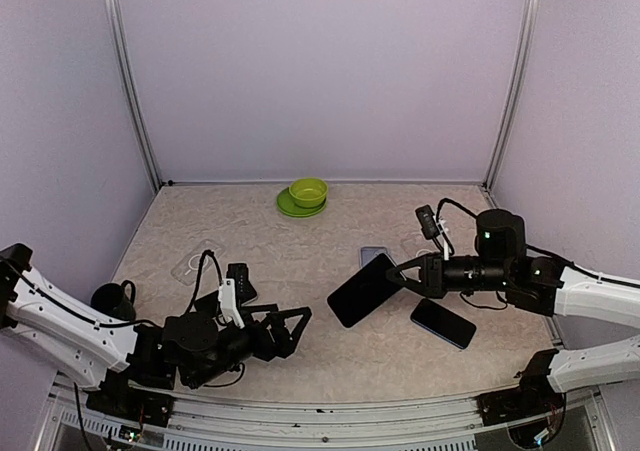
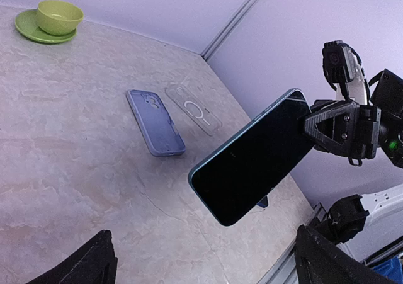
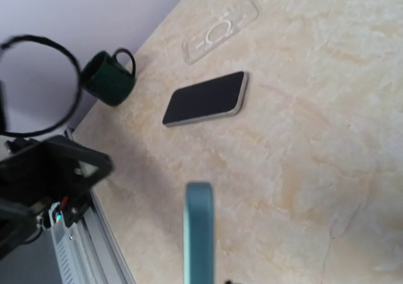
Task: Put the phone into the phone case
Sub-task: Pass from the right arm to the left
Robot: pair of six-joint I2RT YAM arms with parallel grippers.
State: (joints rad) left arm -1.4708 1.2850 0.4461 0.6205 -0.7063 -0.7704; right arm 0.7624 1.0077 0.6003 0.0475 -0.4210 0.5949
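Lilac walls (image 1: 320,71) all round and a beige marbled table (image 1: 330,371) underneath; the phone (image 1: 362,291) is hanging in the air, tilted, with the right gripper (image 1: 408,276) pinching it tight by one short end; the rest of it is sticking out past the fingertips towards the left gripper (image 1: 292,329), which is raised well off the table with its jaws spread wide and nothing in them. I'm guessing the phone is going to handle as a stiff, fairly weighty slab with slick glass and a smooth teal rim, so an end pinch is probably leaving it free to swivel or slip; taking it across the long edges near the middle is looking safer to me. Below and beyond the right gripper, a lavender case (image 2: 154,123) and a clear case (image 2: 192,111) are lying flat side by side; which one is meant, I can't tell. Hard to make out: the right wrist view is only showing the phone's blurred edge; how much of the phone is sitting between the pads isn't showing; a second phone (image 1: 442,323) lying just under the right gripper is mostly hiding behind the held one in the left wrist view.
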